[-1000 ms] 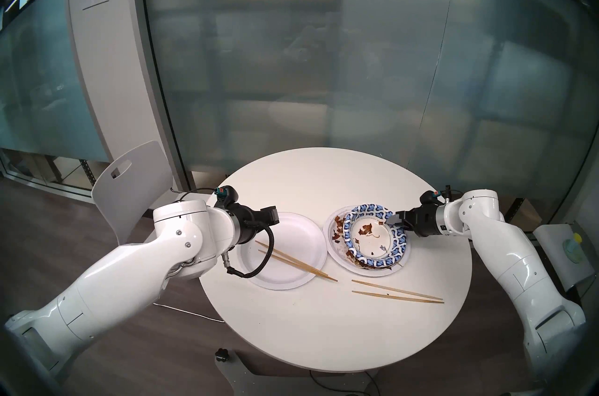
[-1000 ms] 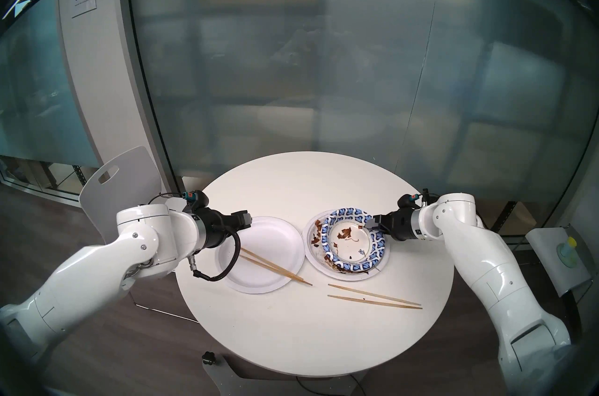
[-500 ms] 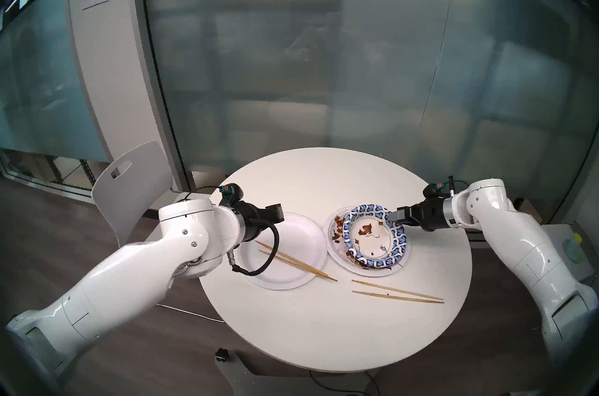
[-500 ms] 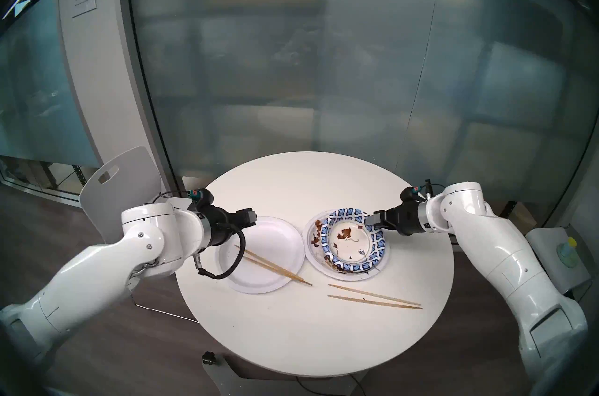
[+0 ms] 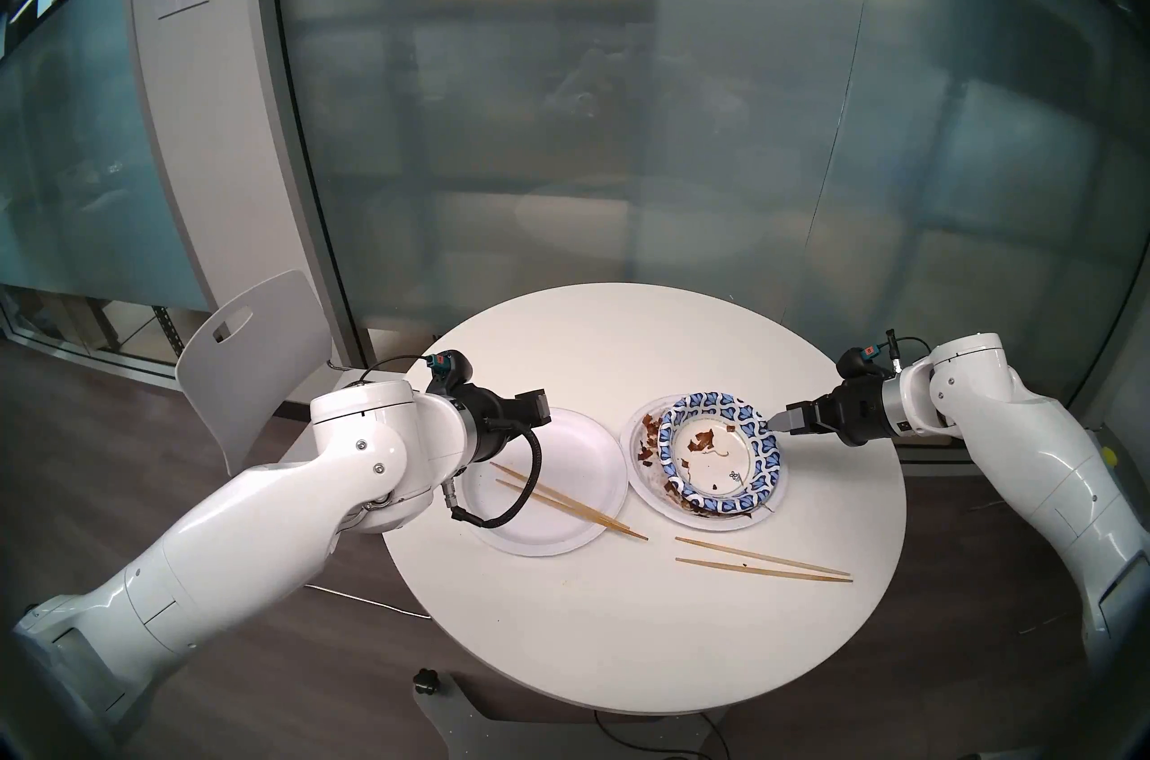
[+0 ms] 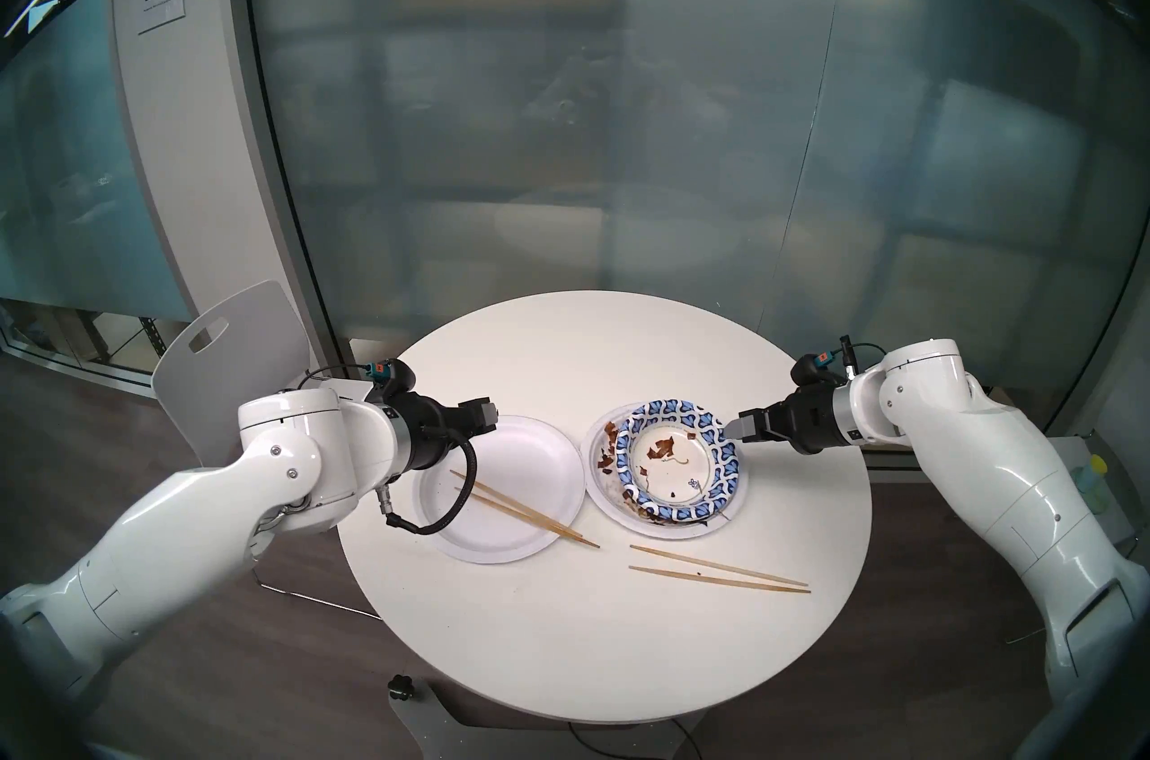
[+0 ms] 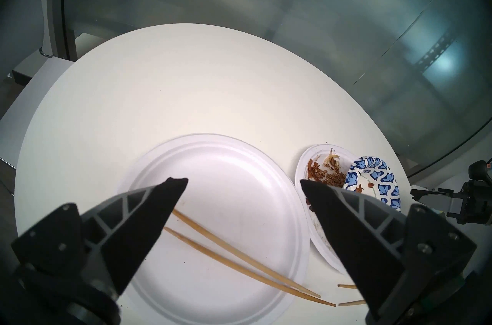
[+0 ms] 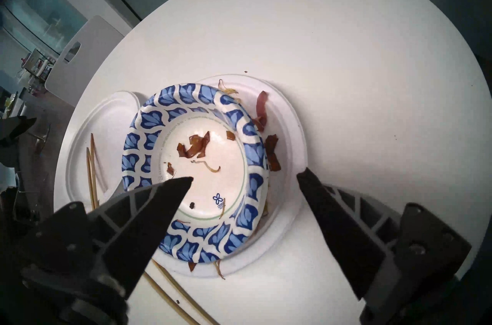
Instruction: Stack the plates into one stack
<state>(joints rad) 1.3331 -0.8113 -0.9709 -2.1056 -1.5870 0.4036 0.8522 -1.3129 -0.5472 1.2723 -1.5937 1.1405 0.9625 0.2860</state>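
A blue-patterned plate with brown food scraps lies nested on a plain white plate at the table's right middle, tilted a little. A second plain white plate lies just left of them, with two chopsticks across it. My right gripper is open, just off the blue plate's right rim and touching nothing; in the right wrist view the blue-patterned plate lies beyond its spread fingers. My left gripper hovers open and empty over the far left rim of the second white plate.
Another pair of chopsticks lies loose on the round white table, in front of the stacked plates. A white chair stands at the table's far left. A frosted glass wall runs close behind the table.
My right gripper has opened, let go of the blue-patterned plate's rim and drawn back to the right. The left arm has edged a little toward the white plate. The plates have stayed put.
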